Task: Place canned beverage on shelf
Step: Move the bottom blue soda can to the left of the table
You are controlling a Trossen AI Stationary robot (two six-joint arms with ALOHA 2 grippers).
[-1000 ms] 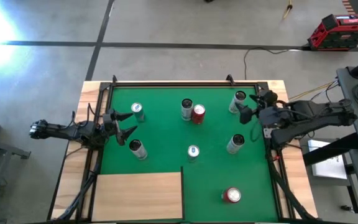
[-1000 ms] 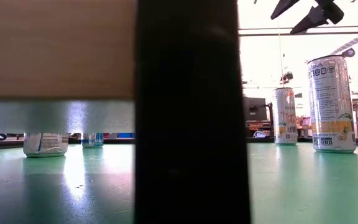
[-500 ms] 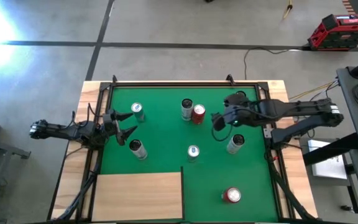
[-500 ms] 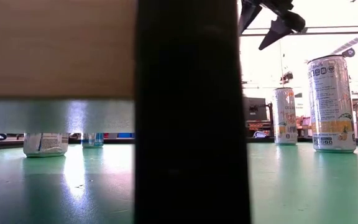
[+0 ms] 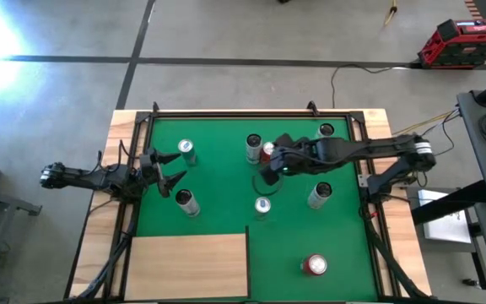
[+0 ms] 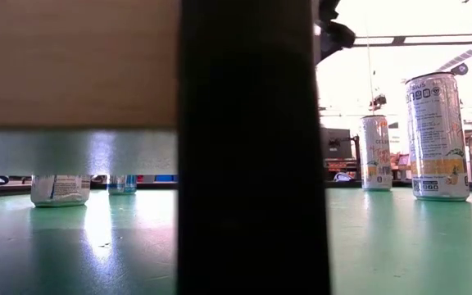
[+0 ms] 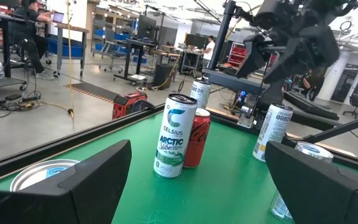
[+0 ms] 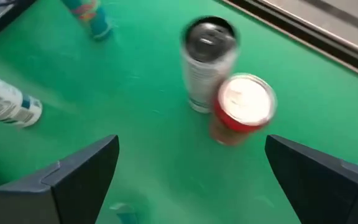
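Several beverage cans stand upright on the green mat (image 5: 226, 181). A silver can (image 5: 253, 148) and a red can (image 8: 244, 106) stand side by side at the far middle. My right gripper (image 5: 268, 173) hovers open above the mat just near of this pair, slanting down, with nothing between its fingers. In the right wrist view the silver can (image 8: 209, 62) and the red can lie ahead of the open fingers. The shelf (image 5: 188, 263), a pale wood panel, sits at the near left. My left gripper (image 5: 165, 167) waits open at the left edge.
Other cans stand at the left (image 5: 186, 150) (image 5: 188, 203), the middle (image 5: 262, 205), the right (image 5: 319, 195), the far right (image 5: 326, 131), and a red one near right (image 5: 315, 265). A dark post (image 6: 252, 147) blocks the low view's middle.
My right gripper has swept from the table's far right corner toward the left, out over the mat to the silver and red cans at the middle, tipping further downward. Its fingers have stayed open. No can has moved.
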